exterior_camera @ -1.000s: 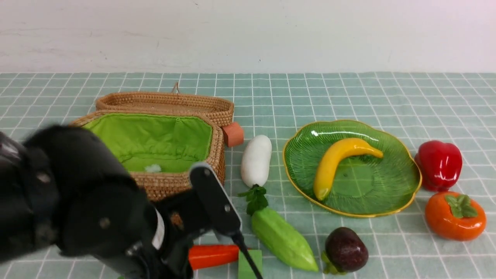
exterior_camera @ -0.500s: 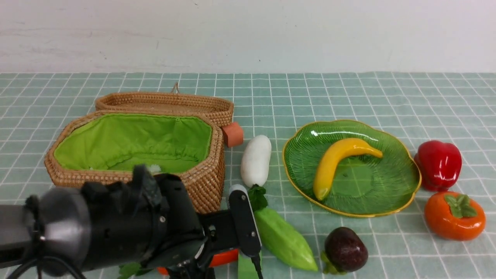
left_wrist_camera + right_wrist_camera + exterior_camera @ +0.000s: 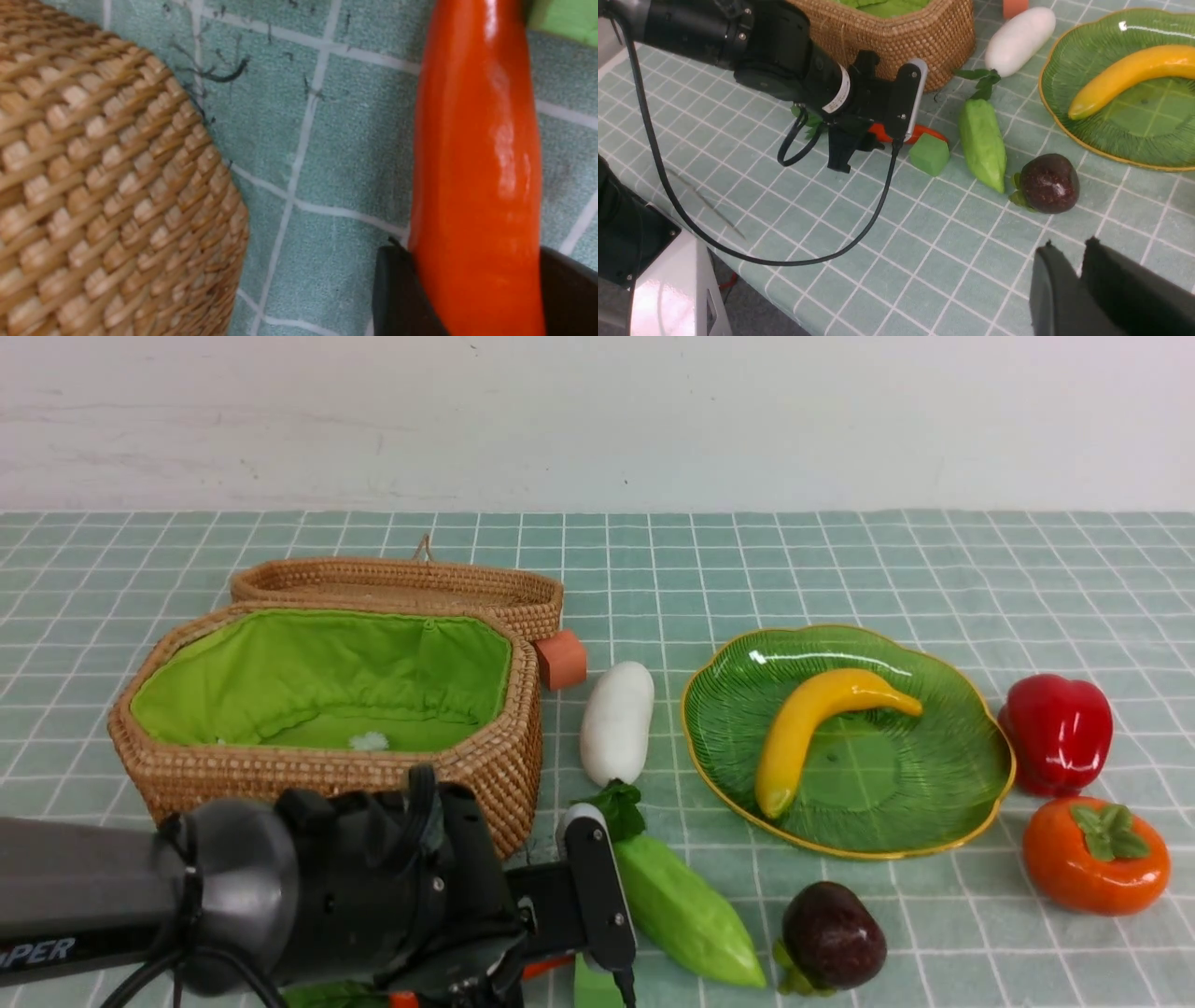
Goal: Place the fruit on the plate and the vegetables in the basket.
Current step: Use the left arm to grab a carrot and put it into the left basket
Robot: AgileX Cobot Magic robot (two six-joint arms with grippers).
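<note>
My left gripper is down on the cloth, in front of the basket, shut on the orange carrot, both fingers pressed against its sides. The carrot still lies on the cloth. The banana rests on the green plate. The mangosteen, the persimmon and the red pepper sit on the cloth near the plate. The white radish and the green gourd lie between basket and plate. My right gripper hovers high above the table, nearly shut and empty.
A green foam block touches the carrot's tip, next to the gourd. An orange-brown cube sits by the basket's open lid. The table's near edge runs well away from my left gripper, whose cable loops over the cloth.
My left arm has swung down from in front of the basket to the carrot. Its fingers have come in around the carrot. Nothing else has moved.
</note>
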